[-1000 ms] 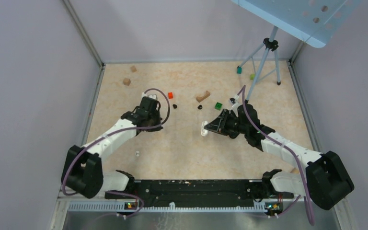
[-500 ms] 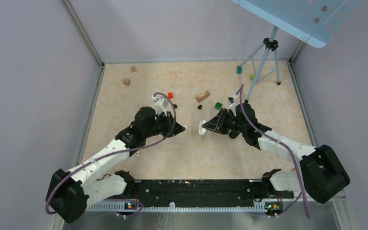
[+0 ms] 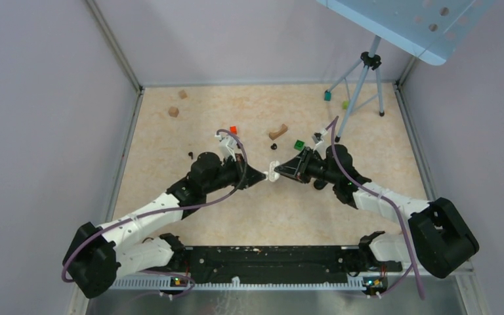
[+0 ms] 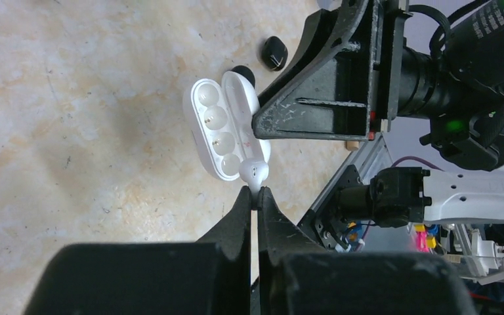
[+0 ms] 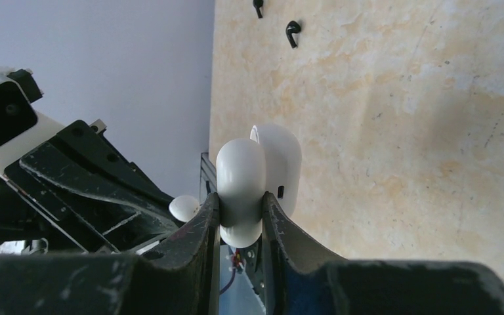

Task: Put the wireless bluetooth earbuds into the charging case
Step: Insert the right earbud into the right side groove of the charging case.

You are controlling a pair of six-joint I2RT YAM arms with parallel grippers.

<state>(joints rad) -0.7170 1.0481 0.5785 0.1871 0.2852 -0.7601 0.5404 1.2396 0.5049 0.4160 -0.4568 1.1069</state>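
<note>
Earbud [image 4: 254, 172] pinched between left fingers [image 4: 239, 216], just beside open case [image 4: 213, 125].

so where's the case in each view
top: case just below and right of the picture's centre, small and white
left wrist: upper middle, lid open, just beyond the earbud
right wrist: centre, seen edge-on
shared landmark: the right gripper clamped on it, in all three
</note>
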